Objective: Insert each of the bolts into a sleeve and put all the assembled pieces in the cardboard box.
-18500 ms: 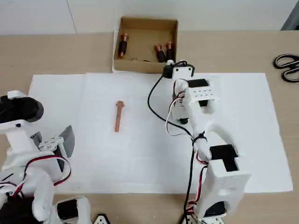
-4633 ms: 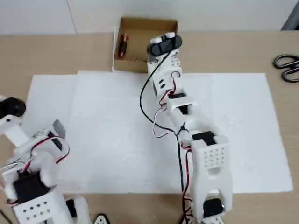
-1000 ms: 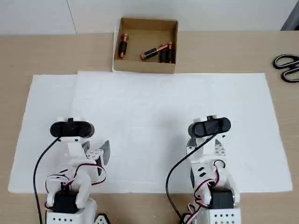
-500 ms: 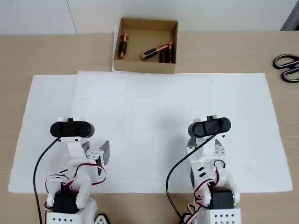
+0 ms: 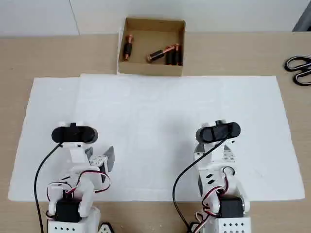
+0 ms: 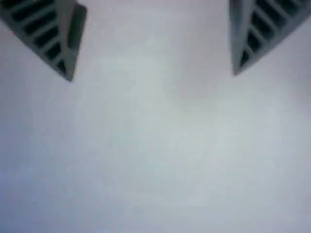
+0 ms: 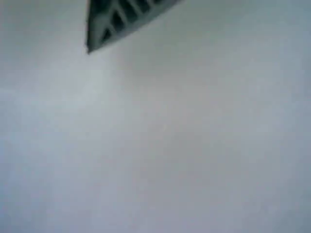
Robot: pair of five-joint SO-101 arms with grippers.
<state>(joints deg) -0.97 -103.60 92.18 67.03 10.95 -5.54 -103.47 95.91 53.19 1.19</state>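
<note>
While the left gripper [image 6: 151, 75] hangs over the near-left paper [image 5: 146, 111] with fingers spread and released, the assembled pieces [image 5: 158, 55] lie in the box [image 5: 150, 23] at the far middle. Right gripper [image 5: 226, 154], near right: open and empty. Scissors [image 5: 299, 68], far right.

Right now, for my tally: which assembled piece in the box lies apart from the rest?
The piece by the left wall of the cardboard box; the others cluster rightward.
</note>
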